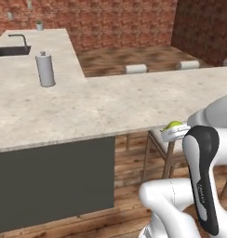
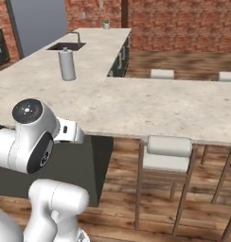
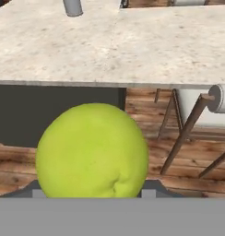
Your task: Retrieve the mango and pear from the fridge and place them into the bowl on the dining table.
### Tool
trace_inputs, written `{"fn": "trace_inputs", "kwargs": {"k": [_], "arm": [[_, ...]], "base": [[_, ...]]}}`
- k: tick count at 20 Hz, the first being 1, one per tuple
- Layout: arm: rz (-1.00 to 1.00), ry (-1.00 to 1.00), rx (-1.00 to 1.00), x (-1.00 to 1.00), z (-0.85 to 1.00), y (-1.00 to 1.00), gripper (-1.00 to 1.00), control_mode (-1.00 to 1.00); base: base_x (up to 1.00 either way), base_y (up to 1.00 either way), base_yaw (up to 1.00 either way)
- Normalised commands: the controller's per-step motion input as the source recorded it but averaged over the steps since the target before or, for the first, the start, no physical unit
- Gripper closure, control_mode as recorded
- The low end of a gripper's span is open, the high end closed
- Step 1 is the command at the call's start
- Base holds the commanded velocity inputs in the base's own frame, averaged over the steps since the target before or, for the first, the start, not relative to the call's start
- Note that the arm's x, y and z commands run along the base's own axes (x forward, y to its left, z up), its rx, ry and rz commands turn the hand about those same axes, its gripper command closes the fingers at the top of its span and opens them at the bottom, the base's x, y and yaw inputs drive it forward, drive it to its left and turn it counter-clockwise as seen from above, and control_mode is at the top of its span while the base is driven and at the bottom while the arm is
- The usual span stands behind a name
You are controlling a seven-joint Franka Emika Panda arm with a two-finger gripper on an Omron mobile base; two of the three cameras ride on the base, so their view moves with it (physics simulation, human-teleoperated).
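Yellow-green pear (image 3: 92, 151) clamped in gripper (image 3: 92, 191), jaws part-open round it, held above tabletop height, table (image 3: 133, 46) edge just ahead. Carry step w/ pear. Next: find bowl, drop in.

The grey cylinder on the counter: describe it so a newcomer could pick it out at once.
Start at the long beige stone counter and follow it toward the sink at its far end. The upright grey cylinder stands alone on the counter, nearer than the sink. Taller than anything nearby, it has a small knob on top.
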Motion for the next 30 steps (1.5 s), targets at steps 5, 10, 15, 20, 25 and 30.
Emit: {"fn": "trace_inputs", "kwargs": {"k": [5,10,15,20,25,30], "arm": [[0.0,0.0,0.0,0.0,0.0,0.0,1.0,1.0],[0.0,0.0,0.0,0.0,0.0,0.0,1.0,1.0],[0.0,0.0,0.0,0.0,0.0,0.0,1.0,1.0],[0.0,0.0,0.0,0.0,0.0,0.0,1.0,1.0],[0.0,0.0,0.0,0.0,0.0,0.0,1.0,1.0],[0.0,0.0,0.0,0.0,0.0,0.0,1.0,1.0]], "base": [[0.65,-1.0,-0.14],[0.16,-1.0,-0.15],[0.0,-1.0,-0.16],[-0.09,-1.0,-0.18],[-0.16,-1.0,-0.19],[-0.03,-0.97,-0.18]]}}
